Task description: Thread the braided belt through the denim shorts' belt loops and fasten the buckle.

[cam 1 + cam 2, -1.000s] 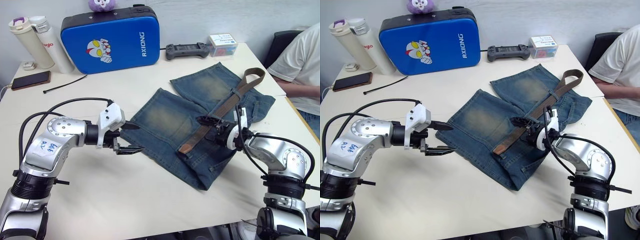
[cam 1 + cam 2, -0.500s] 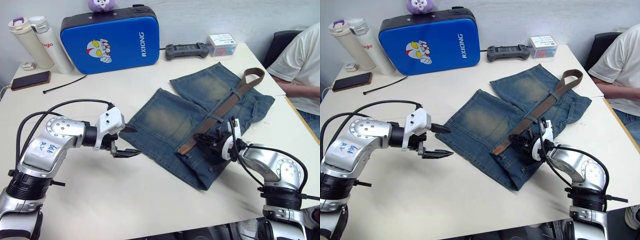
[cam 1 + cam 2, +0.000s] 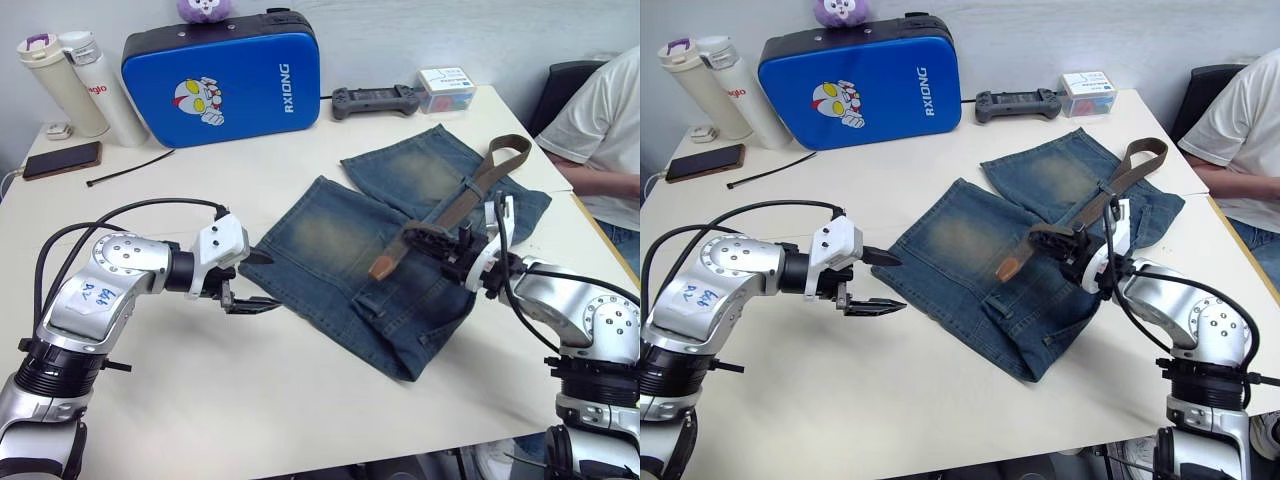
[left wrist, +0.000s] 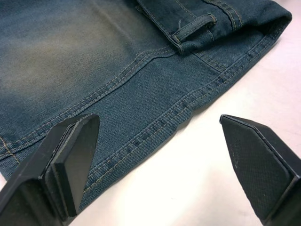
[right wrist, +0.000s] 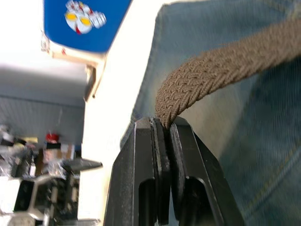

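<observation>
Belt (image 3: 470,190) lies diagonally over denim shorts (image 3: 330,235) on tabletop (image 3: 200,400), my right claw (image 3: 432,238) clamped on it nr the tan tip, lifting that end w/ slack for threading; left claw (image 3: 262,282) spread open beside shorts' hem, prob. to steady fabric.

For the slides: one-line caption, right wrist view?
Right gripper clamps the braided belt above the denim shorts.
</observation>
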### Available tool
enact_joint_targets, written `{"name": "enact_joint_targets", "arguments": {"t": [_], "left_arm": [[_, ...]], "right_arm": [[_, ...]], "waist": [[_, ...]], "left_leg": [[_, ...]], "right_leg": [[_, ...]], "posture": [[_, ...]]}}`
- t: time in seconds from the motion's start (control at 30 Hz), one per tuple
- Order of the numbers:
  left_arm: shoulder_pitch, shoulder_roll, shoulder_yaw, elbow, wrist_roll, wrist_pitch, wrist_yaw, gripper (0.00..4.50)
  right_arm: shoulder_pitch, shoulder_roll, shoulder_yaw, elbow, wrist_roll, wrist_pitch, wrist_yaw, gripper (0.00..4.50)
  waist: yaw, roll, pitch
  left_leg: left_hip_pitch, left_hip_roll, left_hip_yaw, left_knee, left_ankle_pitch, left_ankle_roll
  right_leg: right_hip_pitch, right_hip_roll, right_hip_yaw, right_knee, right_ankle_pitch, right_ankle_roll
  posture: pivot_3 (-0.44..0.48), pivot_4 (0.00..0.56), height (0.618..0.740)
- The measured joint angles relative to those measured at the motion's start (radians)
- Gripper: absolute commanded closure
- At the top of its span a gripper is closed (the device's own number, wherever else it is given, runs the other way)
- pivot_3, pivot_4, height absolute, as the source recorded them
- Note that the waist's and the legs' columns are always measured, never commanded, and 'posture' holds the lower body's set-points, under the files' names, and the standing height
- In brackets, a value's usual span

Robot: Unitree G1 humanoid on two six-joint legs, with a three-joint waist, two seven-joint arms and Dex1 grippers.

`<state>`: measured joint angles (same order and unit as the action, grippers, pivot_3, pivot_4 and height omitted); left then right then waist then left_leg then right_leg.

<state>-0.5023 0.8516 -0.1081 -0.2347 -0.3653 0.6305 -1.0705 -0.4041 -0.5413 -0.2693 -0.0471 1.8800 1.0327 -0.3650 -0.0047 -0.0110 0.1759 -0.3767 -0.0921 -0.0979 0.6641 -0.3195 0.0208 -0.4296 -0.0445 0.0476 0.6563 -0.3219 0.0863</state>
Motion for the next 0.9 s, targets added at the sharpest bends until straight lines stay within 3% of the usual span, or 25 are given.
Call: {"name": "enact_joint_targets", "arguments": {"t": [0.33, 0.9], "left_arm": [[0.0, 0.0, -0.001, 0.007, 0.01, -0.011, -0.012, 0.0], [0.024, 0.005, 0.025, -0.029, -0.009, 0.019, -0.003, 0.0]], "right_arm": [[0.069, -0.03, 0.07, -0.058, -0.358, -0.006, 0.334, 4.43], [0.115, 0.019, 0.111, -0.121, -0.75, -0.127, 0.609, 4.43]], "waist": [[0.001, 0.0, 0.0], [0.003, 0.0, 0.0]], "left_leg": [[0.0, 0.0, 0.0, 0.0, 0.0, 0.0], [0.0, 0.0, 0.0, 0.0, 0.0, 0.0]], "right_leg": [[0.0, 0.0, 0.0, 0.0, 0.0, 0.0], [0.0, 0.0, 0.0, 0.0, 0.0, 0.0]], "posture": [[0.0, 0.15, 0.74], [0.0, 0.15, 0.74]]}}
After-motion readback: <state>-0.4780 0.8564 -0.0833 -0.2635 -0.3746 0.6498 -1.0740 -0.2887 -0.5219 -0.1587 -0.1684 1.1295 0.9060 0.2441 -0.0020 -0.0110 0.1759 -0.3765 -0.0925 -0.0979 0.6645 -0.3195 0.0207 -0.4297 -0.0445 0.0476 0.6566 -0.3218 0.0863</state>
